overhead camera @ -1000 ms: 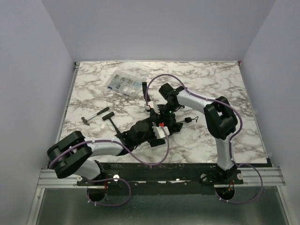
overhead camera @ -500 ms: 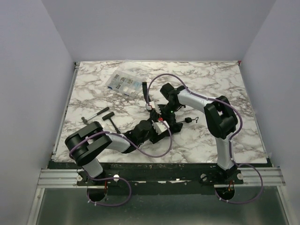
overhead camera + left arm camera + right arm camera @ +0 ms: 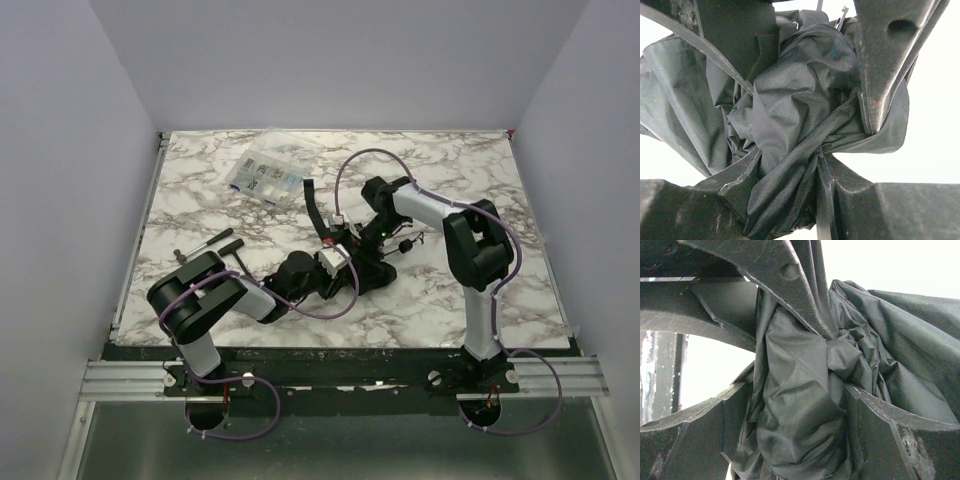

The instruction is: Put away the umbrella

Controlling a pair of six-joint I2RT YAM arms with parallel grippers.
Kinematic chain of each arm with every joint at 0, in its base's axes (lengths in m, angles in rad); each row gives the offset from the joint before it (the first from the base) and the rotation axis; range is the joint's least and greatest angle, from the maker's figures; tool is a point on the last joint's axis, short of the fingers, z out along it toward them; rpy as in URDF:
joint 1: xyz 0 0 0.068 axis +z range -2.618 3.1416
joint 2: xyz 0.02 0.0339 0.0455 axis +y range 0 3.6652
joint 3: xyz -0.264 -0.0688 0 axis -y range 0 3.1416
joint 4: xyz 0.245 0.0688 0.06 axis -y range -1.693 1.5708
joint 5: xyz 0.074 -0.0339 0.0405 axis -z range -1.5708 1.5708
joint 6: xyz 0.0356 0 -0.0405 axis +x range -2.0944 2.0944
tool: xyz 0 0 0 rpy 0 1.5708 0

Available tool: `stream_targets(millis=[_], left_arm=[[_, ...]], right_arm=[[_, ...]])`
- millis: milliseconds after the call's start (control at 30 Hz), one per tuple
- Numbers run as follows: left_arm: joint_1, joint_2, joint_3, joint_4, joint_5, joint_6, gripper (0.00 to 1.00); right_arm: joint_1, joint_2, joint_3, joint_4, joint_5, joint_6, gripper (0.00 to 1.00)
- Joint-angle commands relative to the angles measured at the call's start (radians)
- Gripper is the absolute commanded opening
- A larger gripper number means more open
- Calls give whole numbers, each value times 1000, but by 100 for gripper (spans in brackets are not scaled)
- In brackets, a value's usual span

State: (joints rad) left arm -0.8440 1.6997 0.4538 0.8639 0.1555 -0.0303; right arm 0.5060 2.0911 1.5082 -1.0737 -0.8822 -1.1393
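The umbrella [image 3: 795,110] lies mid-table, its dark grey-green fabric bunched and crumpled.

Soft, even light fills the overhead view, which is sharp throughout, with only faint shadows on the marble table [image 3: 480,170]. In both wrist views the background blows out white, while the dark umbrella [image 3: 800,100] keeps a crisp, readable weave.

The canopy of your umbrella [image 3: 790,115] is matt woven cloth, dark grey-green and heavily creased. On your left end effector [image 3: 850,146], the fingers [image 3: 885,60] are matt black plastic, scuffed and grainy. Your worktop [image 3: 200,205] has a smooth marble-look finish; the box [image 3: 262,178] is clear plastic.
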Motion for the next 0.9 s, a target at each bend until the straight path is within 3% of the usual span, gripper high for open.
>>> stream_targets(millis=[0, 400, 533, 733, 867], left_arm=[[11, 99, -57, -203, 162, -174, 13], [46, 193, -35, -246, 275, -257, 10], [70, 233, -15, -278, 325, -292, 8], [133, 308, 46, -351, 422, -380, 7], [164, 345, 69, -376, 481, -417, 7]], right_arm=[[-40, -44, 1, -120, -48, -73, 82], [-110, -187, 56, -108, -131, -169, 82], [-109, -298, -39, -103, -173, -380, 85], [-92, -458, -297, 146, -72, -506, 92], [-72, -509, -426, 334, 19, -460, 92]])
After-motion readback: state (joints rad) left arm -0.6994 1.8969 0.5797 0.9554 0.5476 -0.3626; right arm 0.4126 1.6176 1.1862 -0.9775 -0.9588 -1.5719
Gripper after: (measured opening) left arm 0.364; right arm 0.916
